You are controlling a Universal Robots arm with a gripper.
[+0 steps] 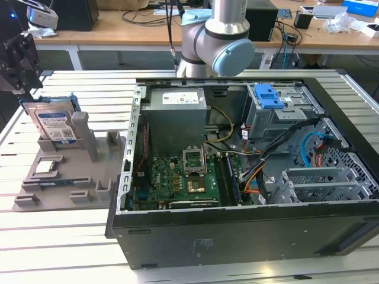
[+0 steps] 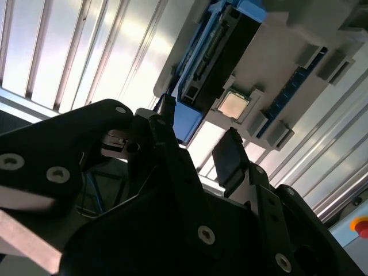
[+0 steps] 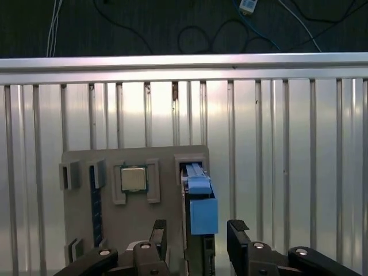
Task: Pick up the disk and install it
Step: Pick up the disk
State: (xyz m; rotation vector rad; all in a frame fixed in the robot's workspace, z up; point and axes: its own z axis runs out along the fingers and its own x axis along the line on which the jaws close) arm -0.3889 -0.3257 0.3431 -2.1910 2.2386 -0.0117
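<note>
Jaws spread over upright disk [image 3: 200, 214], grey holder [image 3: 138, 221], processor chip [image 3: 133, 179] beside

The disk [image 1: 56, 121] is silver metal with blue plastic rails [image 3: 201, 213]; its holder [image 1: 89, 184] matt grey plastic.

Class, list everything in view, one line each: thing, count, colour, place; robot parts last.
table: one, pale, slatted, under everything
holder: one, grey, on the table, exterior view's left
disk: one, silver, blue rails, upright in the holder
chip: one, silver, in a holder recess
memory stick: one, dark blue, in a holder slot
case: one, black, open, on the table
motherboard: one, green, inside the case
power supply: one, grey, inside the case
latch: one, blue, atop the grey drive cage
arm: one, grey and light blue, behind the case
tool: one, black, open, over the disk
</note>
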